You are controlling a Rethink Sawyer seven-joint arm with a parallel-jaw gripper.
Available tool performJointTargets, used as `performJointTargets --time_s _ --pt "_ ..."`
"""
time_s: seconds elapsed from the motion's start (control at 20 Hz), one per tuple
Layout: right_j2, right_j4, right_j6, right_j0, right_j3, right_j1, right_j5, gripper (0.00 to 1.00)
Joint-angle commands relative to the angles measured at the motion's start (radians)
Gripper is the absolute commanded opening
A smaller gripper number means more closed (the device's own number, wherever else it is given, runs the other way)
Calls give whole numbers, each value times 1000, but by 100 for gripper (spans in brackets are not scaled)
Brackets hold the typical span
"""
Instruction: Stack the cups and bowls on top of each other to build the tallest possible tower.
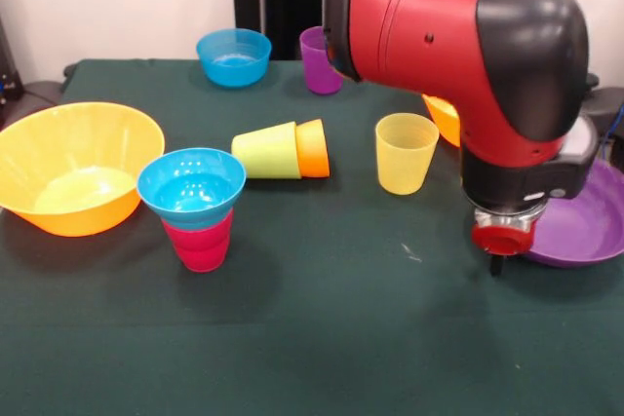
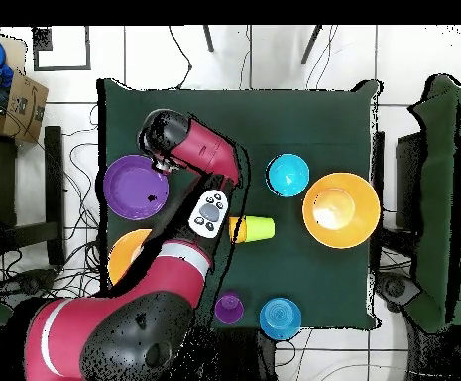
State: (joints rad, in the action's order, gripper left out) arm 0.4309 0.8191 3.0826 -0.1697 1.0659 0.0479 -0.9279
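Front view: end effector point(image 1: 497, 258) beside purple bowl point(image 1: 590, 221), tower point(image 1: 195, 204) well apart.

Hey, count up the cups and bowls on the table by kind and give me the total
Cups: 5, namely red, lime green, orange, yellow, purple.
Bowls: 5, namely cyan on the red cup, blue, big orange, second orange behind the arm, purple.
Total: 10.
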Motion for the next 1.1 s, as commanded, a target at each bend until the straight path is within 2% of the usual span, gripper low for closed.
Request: performJointTargets --time_s 0.05,0.45,0.7,0.9,1.1 --pt "-78 -37 125 -4 75 30 8 100" --pt "-131 -19 30 15 167 90 45 100" --pt "-138 -27 10 34 192 106 47 100" --pt "-97 -43 67 23 214 130 15 100" --pt "-90 -54 63 33 218 138 13 100"
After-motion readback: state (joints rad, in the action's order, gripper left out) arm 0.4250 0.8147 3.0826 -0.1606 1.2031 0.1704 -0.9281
